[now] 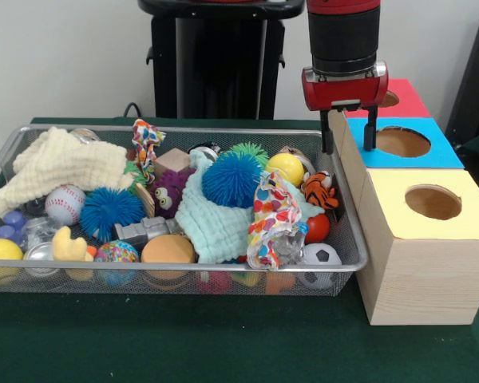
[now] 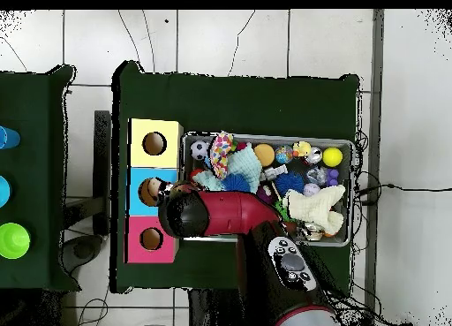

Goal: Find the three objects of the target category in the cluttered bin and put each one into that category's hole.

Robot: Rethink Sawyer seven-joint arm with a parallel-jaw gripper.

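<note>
Clutter is filling the wire mesh bin [image 1: 353,254] across the left and centre of the front view: a blue spiky ball [image 1: 231,179], a second blue spiky ball [image 1: 110,209], a green spiky ball [image 1: 250,150] behind it, a baseball [image 1: 65,203], a small soccer ball [image 1: 319,257], a yellow ball [image 1: 287,167], a cream knitted cloth [image 1: 60,166], a mint cloth [image 1: 213,224], a toy tiger [image 1: 319,190] and a yellow rubber duck [image 1: 67,246]. Which category is the target is not showing in either view.

At the right, three wooden boxes are sitting in a row against the bin, each with a round hole in its top: the yellow-topped box [image 1: 431,203] nearest the bottom of the frame, the blue-topped box [image 1: 403,144] behind it, the red-topped box [image 1: 401,97] farthest up.

The gripper [image 1: 348,129] is hanging in the upper right of the front view, over the left edge of the blue-topped box beside the bin's corner. Its two dark fingers [image 1: 370,126] are standing apart with an empty gap between them, gripping nothing.

In the overhead view the red arm [image 2: 231,215] is covering the gripper, the lower left part of the bin and part of the blue top. Objects lying low in the bin are partly buried under the cloths and hard to identify. The green bench [image 1: 184,335] is carrying everything.
</note>
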